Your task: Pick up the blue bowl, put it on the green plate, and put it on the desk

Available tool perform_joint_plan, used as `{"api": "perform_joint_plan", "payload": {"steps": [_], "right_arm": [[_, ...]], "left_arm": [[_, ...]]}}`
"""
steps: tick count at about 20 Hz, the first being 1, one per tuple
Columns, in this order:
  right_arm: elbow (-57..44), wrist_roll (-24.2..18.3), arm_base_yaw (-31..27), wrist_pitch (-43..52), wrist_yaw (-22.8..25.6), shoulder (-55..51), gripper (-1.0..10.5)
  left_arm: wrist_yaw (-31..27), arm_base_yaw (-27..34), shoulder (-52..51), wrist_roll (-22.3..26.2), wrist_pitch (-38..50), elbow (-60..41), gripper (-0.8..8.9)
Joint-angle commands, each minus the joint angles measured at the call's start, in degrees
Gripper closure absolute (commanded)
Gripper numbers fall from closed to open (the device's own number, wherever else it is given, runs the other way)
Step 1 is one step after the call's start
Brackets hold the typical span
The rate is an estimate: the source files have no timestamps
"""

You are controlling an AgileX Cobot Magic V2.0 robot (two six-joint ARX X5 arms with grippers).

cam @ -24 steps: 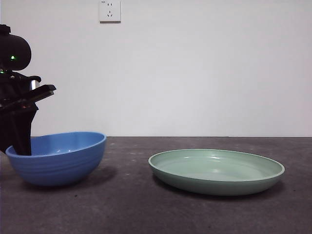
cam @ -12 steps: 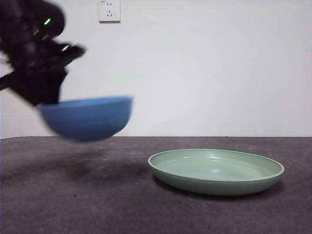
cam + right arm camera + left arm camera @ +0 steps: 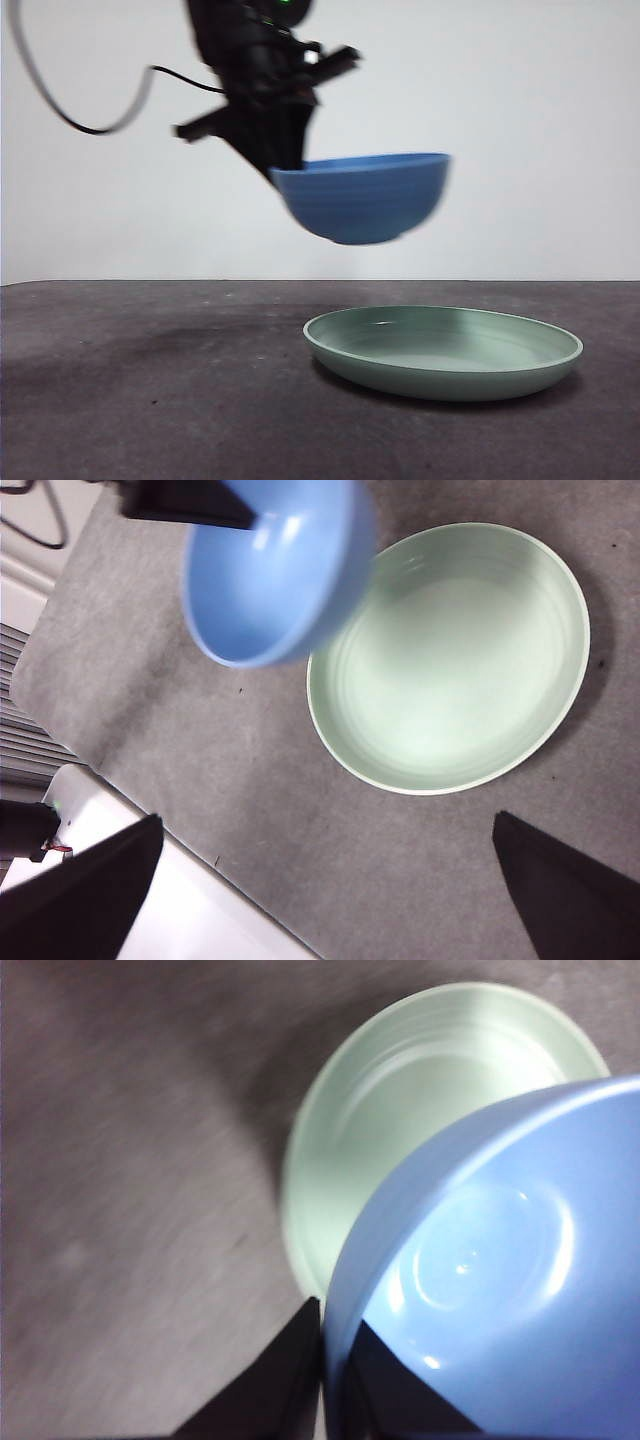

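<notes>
Your left gripper point(image 3: 322, 1360) has the blue bowl point(image 3: 363, 197) pinched by its rim, one jaw inside the wall and one outside, closed tight on it. The bowl hangs in the air, clear of the desk point(image 3: 150, 400), tilted slightly and blurred in the front view. It sits above the left edge of the green plate point(image 3: 443, 350), partly over it and not touching; in the left wrist view the bowl covers a good part of the plate. The plate rests flat on the desk with nothing in it. A black cable point(image 3: 70, 110) loops behind the arm. Your right gripper point(image 3: 330, 880) waits high above with its jaws spread wide, holding nothing; only their tips show.
</notes>
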Motion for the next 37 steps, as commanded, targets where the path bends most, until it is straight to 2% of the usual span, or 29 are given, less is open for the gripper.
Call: {"api": "perform_joint_plan", "payload": {"steps": [1, 6, 21, 22, 23, 25, 26, 27, 31, 35, 37], "right_arm": [[0.7, -0.7, 0.2, 0.7, -0.1, 0.2, 3.4], [0.7, -1.1, 0.2, 0.9, -0.1, 0.2, 3.4], [0.7, -1.1, 0.2, 0.9, -0.1, 0.2, 3.4], [0.7, -1.1, 0.2, 0.9, -0.1, 0.2, 3.4], [0.7, -1.1, 0.2, 0.9, -0.1, 0.2, 3.4], [0.7, -1.1, 0.2, 0.9, -0.1, 0.2, 3.4], [0.7, -1.1, 0.2, 0.9, -0.1, 0.2, 3.4], [0.7, -1.1, 0.2, 0.9, -0.1, 0.2, 3.4], [0.7, -1.1, 0.2, 0.9, -0.1, 0.2, 3.4], [0.7, -1.6, 0.2, 0.9, -0.1, 0.2, 3.4], [0.7, -2.0, 0.2, 0.9, -0.1, 0.2, 3.4]], "left_arm": [[-0.2, -2.7, 6.1, -0.5, 0.3, 6.7, 7.98], [-4.2, -6.4, 13.4, 0.5, 3.5, 10.1, 7.98], [-4.2, -6.9, 19.9, -1.0, 1.7, 10.1, 7.82], [-4.2, -6.9, 19.9, -1.0, 1.6, 10.1, 7.56], [-4.2, -6.8, 19.9, -1.0, 1.3, 10.1, 6.51], [-4.2, -6.7, 19.9, -0.8, 0.5, 10.6, 3.24], [-4.2, -6.6, 19.9, -0.7, -0.1, 11.0, 2.33], [-4.2, -6.6, 19.9, 0.3, -1.3, 12.0, 2.08], [-4.2, -5.8, 19.8, 5.7, -8.8, 21.0, 2.19], [-4.2, -5.5, 18.6, 6.3, -14.7, 31.9, 2.20], [-4.2, -5.5, 16.4, 6.3, -16.1, 34.1, 2.21]]}}
